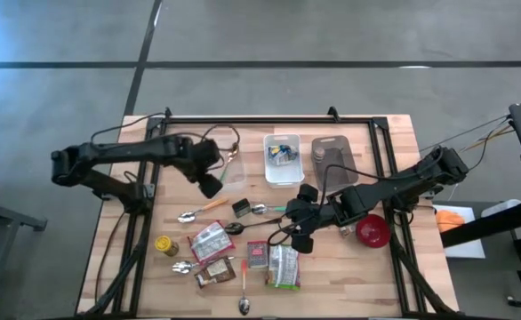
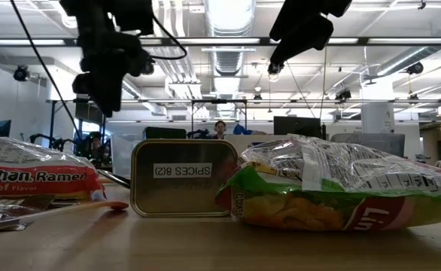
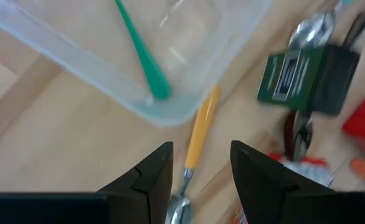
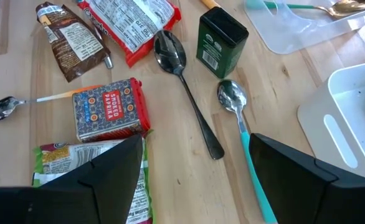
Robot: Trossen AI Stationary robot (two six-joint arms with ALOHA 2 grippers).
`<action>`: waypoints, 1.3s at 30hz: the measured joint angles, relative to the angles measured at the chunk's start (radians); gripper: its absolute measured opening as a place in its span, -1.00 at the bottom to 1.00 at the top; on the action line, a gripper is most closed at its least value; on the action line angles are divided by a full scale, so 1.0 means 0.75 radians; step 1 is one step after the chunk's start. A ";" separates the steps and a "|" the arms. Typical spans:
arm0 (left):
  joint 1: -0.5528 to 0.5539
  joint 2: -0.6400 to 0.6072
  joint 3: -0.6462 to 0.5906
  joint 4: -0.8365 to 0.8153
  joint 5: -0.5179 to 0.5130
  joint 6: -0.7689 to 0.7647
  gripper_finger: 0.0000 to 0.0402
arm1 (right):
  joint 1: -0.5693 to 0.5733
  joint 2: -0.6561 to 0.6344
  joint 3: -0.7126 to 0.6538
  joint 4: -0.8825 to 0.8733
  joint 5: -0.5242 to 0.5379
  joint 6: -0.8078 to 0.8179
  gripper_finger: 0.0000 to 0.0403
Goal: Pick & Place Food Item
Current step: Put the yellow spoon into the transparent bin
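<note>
Several food items lie near the table's front: a red ramen packet (image 1: pixel 209 240), a brown packet (image 1: pixel 214 271), a red paprika box (image 4: pixel 109 109) and a green snack bag (image 1: pixel 284 267). A green tin (image 4: pixel 220 38) stands between spoons. My left gripper (image 3: pixel 201 155) hangs open above a yellow-handled spoon (image 3: pixel 201 127), beside a clear tub (image 3: pixel 139 50) that holds a green-handled utensil (image 3: pixel 142 53). My right gripper (image 4: pixel 195 149) hangs open above the paprika box and a teal-handled spoon (image 4: pixel 248 149). Neither gripper has anything between its fingers.
A white bin (image 1: pixel 282 158) and a grey container (image 1: pixel 332 156) stand at the back. A red bowl (image 1: pixel 372 231) sits at the right, a yellow tin (image 1: pixel 164 244) at the left. Spoons lie scattered among the packets. A black frame (image 1: pixel 269 120) borders the table.
</note>
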 joint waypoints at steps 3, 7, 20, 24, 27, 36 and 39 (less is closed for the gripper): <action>-0.071 -0.020 -0.068 0.013 -0.010 -0.009 -0.18 | 0.000 0.000 0.000 0.001 0.000 0.002 0.45; -0.157 -0.006 -0.158 0.046 -0.045 0.003 -0.18 | 0.000 0.000 0.000 0.002 0.000 0.002 0.45; -0.230 0.012 -0.308 0.134 -0.100 -0.117 -0.18 | 0.000 0.000 0.000 0.003 0.000 -0.002 0.45; -0.235 0.012 -0.313 0.147 -0.057 -0.318 -0.18 | 0.000 0.001 0.000 0.002 0.000 -0.002 0.45; -0.235 0.012 -0.312 0.174 -0.046 -0.456 -0.18 | 0.000 0.004 0.000 0.002 0.000 -0.002 0.45; -0.271 0.012 -0.294 0.287 -0.033 0.058 -0.18 | -0.001 0.005 0.000 0.001 0.000 -0.003 0.45; -0.307 0.012 -0.294 0.314 -0.033 0.296 -0.18 | 0.000 0.005 0.000 0.001 0.000 -0.021 0.45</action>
